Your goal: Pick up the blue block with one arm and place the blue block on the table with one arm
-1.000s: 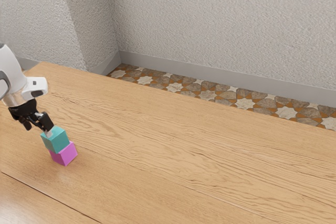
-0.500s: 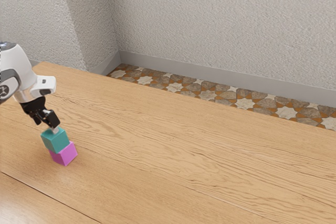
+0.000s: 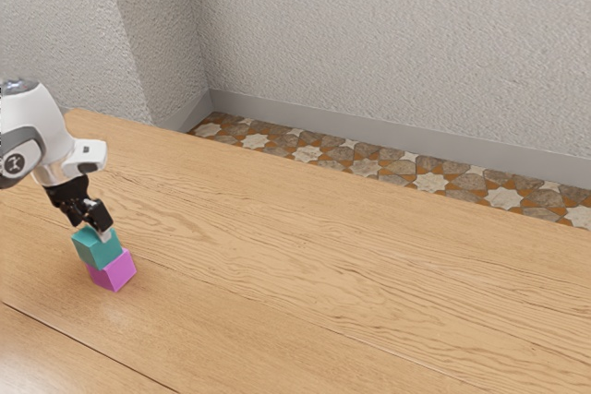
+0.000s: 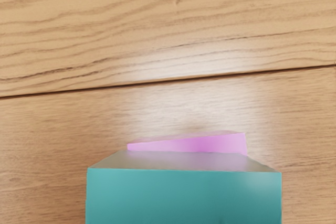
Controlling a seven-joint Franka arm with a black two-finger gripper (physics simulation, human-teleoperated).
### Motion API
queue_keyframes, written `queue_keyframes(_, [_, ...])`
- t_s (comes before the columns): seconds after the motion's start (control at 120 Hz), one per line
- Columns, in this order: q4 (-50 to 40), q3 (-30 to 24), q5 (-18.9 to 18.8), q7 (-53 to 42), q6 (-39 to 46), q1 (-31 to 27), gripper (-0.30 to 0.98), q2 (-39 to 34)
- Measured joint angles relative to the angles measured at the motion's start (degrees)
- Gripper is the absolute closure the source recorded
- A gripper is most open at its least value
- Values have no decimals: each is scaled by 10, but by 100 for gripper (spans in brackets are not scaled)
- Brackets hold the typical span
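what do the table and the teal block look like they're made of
The table looks like wood with a slight sheen: grain lines and a pale glare. The teal block could be smooth plastic or painted wood; its colour is even, without visible grain.

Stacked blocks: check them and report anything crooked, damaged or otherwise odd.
Slightly askew: the smooth teal cube sits turned and off-centre on the smooth pink cube, overhanging toward the exterior view's left; in the wrist view a slanting pink edge pokes out beyond it. I see no damage.
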State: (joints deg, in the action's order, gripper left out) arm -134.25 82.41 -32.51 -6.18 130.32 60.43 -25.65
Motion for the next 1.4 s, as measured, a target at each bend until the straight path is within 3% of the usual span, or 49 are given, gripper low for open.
queue_keyframes(0.625, [12,100,-6,-1,1,92,0,-12])
queue_keyframes(0.825, [12,101,-7,-1,2,102,5,-14])
queue_keyframes(1.025, [12,102,-8,0,2,102,30,-14])
queue_keyframes(1.283, [11,98,-16,8,3,101,35,-13])
queue_keyframes(1.4, [7,48,-17,15,3,82,37,-4])
